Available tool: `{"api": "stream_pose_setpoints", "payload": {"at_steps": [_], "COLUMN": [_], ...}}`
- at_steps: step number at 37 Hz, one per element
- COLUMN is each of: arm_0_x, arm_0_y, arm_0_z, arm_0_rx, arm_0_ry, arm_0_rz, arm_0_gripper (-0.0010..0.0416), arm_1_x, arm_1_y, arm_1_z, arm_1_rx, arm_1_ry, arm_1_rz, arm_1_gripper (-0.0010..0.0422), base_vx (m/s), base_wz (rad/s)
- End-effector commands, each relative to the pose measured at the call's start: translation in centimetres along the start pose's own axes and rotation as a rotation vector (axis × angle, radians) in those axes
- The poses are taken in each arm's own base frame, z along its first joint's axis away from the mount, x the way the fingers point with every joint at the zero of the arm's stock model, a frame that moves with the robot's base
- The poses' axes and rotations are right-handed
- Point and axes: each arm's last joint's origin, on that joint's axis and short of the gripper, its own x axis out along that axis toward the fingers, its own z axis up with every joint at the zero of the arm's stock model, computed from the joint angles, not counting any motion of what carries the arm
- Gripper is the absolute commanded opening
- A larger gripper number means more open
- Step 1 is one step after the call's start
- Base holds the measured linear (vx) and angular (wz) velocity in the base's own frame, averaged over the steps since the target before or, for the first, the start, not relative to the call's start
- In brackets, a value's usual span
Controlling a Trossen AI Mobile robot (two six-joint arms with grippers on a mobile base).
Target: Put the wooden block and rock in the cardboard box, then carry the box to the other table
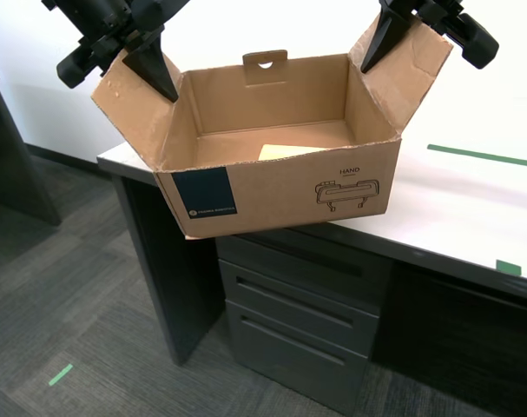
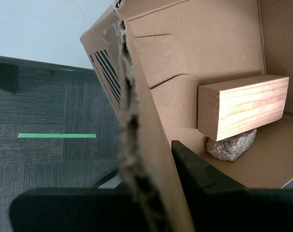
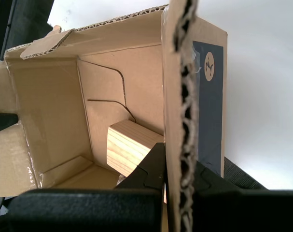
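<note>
From the exterior view only a pale sliver of the wooden block [image 1: 289, 150] shows above the front wall of the cardboard box [image 1: 280, 187], and the rock is hidden completely behind that wall. Both arms are cut off by that view's top edge. The box's front corner overhangs the edge of the white desk [image 1: 471, 200]; whether its bottom rests on the desk or hangs clear of it cannot be made out.

The second wrist view looks inside: the block [image 2: 243, 106] lies on its side, one end propped on the rock [image 2: 231, 146], which is wedged under it on the box floor. The block's long axis seems to run along the front wall.

My second gripper [image 2: 136, 203] is clamped on the side flap at the exterior view's left [image 1: 150, 65]. My first gripper [image 3: 177, 193] pinches the opposite flap [image 1: 389, 35], with the block's end grain [image 3: 129, 150] just beyond its fingers.
</note>
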Motion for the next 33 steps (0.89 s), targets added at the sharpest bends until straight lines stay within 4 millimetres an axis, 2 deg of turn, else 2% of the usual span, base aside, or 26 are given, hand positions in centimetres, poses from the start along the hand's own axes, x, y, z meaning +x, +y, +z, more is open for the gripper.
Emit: {"api": "stream_pose_setpoints", "payload": {"at_steps": [1, 17, 33], "arm_0_x": [-0.05, -0.02, 0.02], "arm_0_y": [0.13, 0.22, 0.27], "arm_0_z": [0.11, -0.06, -0.12], "arm_0_rx": [-0.003, -0.051, -0.067], "arm_0_ry": [-0.012, 0.005, 0.012], "arm_0_rz": [0.003, 0.01, 0.017], "arm_0_gripper": [-0.0001, -0.0001, -0.0001], "arm_1_x": [0.0, 0.0, 0.0], "arm_1_y": [-0.14, -0.14, -0.15], "arm_1_z": [0.01, 0.23, 0.25], "arm_1_rx": [0.007, -0.086, -0.067], "arm_1_ry": [-0.001, -0.021, -0.024], "arm_1_rz": [-0.022, -0.019, -0.019], "arm_1_gripper": [-0.0001, -0.0001, -0.0001], "base_vx": [-0.001, -0.004, -0.001], "base_wz": [0.183, 0.224, 0.26]}}
